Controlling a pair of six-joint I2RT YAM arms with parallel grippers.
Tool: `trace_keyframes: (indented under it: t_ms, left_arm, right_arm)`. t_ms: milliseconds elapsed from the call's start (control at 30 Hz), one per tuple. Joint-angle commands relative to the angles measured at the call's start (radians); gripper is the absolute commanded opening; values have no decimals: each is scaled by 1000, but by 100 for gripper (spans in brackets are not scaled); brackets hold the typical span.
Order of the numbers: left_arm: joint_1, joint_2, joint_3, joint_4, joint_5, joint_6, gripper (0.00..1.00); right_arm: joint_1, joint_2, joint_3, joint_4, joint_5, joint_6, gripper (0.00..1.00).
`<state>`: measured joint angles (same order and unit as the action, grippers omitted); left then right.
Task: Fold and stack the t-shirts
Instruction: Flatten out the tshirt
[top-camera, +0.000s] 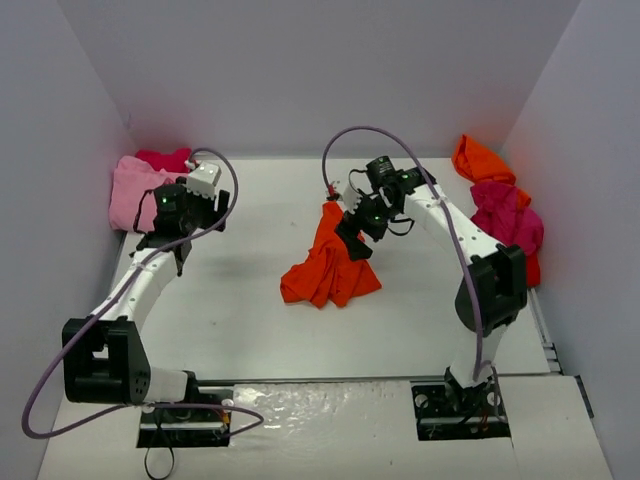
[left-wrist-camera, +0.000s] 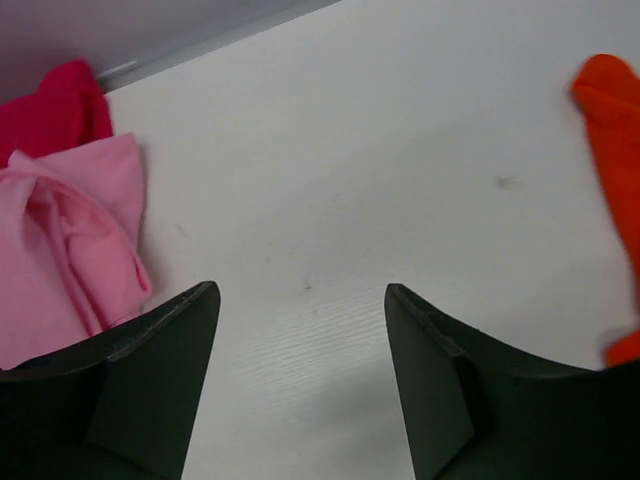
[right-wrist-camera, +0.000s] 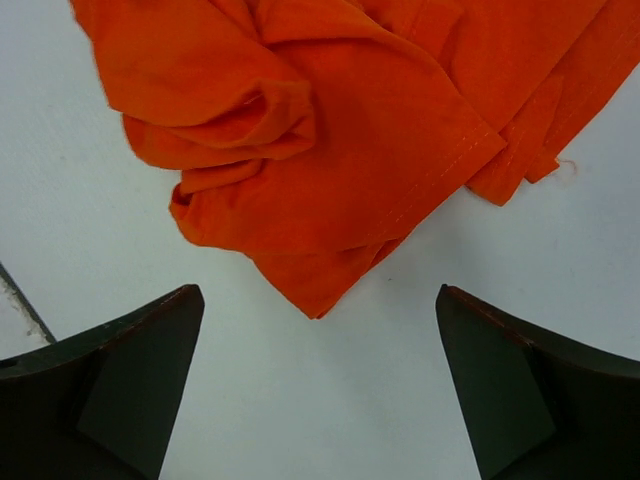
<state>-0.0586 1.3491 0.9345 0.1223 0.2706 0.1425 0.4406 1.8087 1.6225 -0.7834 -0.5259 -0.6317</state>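
At table centre the orange-red tee (top-camera: 330, 265) lies crumpled, folding not begun — left gripper (left-wrist-camera: 300, 288), right gripper (right-wrist-camera: 318, 295) both spread, empty.

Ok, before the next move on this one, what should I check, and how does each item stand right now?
1. Right pincer open and empty: ok.
2. Orange-red t-shirt spread flat for folding: not ok, it lies crumpled.
3. A graspable corner facing the right pincer: ok, a hemmed corner points into the gap between its fingers.
4. Left pincer open and empty: ok, only bare table shows between its fingers.
5. Left pincer free of the pink t-shirt: ok, that shirt lies off to one side, not between the fingers.
6. Height of the right pincer above the cloth: cannot tell.
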Motion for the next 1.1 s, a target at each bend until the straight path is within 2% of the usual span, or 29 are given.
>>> trace_keyframes:
  t_ms: [0, 67, 133, 167, 200, 300, 400, 567, 800, 1067]
  left_arm:
    - [-97, -5, 168, -500, 312, 157, 64]
    - [-190, 1, 183, -573, 285, 250, 63]
    - [-277, 14, 162, -625, 240, 336, 64]
    - [-312, 21, 145, -634, 196, 368, 63]
    - [-340, 28, 124, -628, 133, 391, 62]
    - [-409, 36, 58, -604, 65, 421, 54]
    - [-460, 41, 34, -592, 45, 414, 52]
    - [-576, 56, -5, -557, -66, 417, 50]
    - [-632, 96, -10, -471, -152, 428, 50]
    - [-644, 106, 19, -385, -243, 425, 49]
  right_arm:
    - [15, 43, 1, 123, 272, 121, 100]
    - [23, 31, -58, 213, 502, 172, 100]
    - [9, 2, -103, 333, 842, 192, 100]
    - [-9, -28, -125, 384, 953, 202, 100]
    - [-35, -72, -149, 423, 1002, 213, 100]
    - [-180, -146, -159, 449, 854, 276, 100]
    - [-233, -179, -185, 421, 766, 262, 100]
    - [-241, -203, -295, 417, 766, 258, 100]
    - [-239, -195, -332, 417, 708, 280, 100]
    - [-229, -167, -337, 409, 650, 292, 100]
